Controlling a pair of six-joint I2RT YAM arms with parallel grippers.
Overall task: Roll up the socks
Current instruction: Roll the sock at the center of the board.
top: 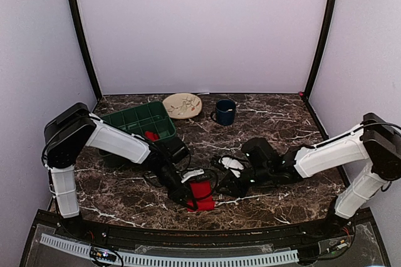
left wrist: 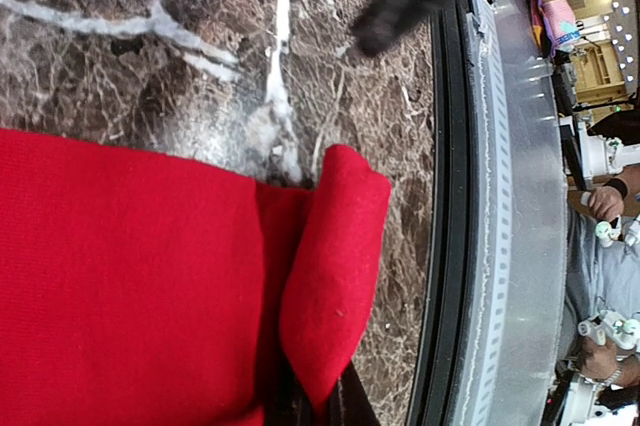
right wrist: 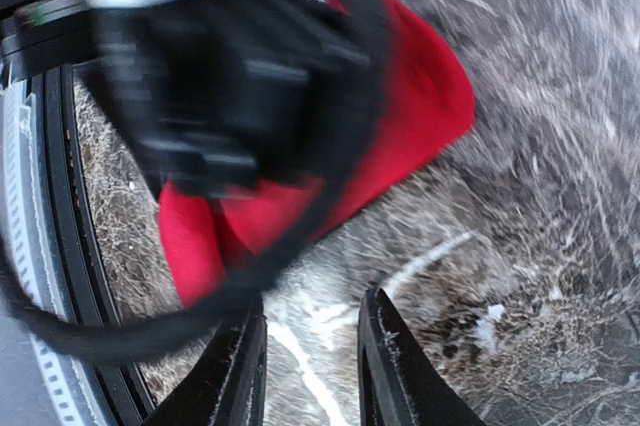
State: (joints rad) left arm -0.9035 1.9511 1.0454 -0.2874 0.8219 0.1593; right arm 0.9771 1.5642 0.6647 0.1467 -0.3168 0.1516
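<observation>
Top external view: two red socks, one green tray (top: 128, 117), one plate (top: 182, 105), one blue mug (top: 225, 112) on the marble table (top: 276, 123).
Near sock (top: 202, 194) lies at the table's front edge between the two arms; left jaws closed on a fold of it, right jaws open just beside it over bare marble, gripping nothing. Second sock (top: 151, 135) sits in the tray, mostly hidden. Left wrist view crops the near sock at left and bottom. White patch (top: 233, 165) by the right wrist: cannot identify.

Dark marble-look table (top: 276, 116) w/ white veins, pale lilac walls (top: 200, 29) on 3 sides of it, black posts (top: 81, 35) at its rear corners.
</observation>
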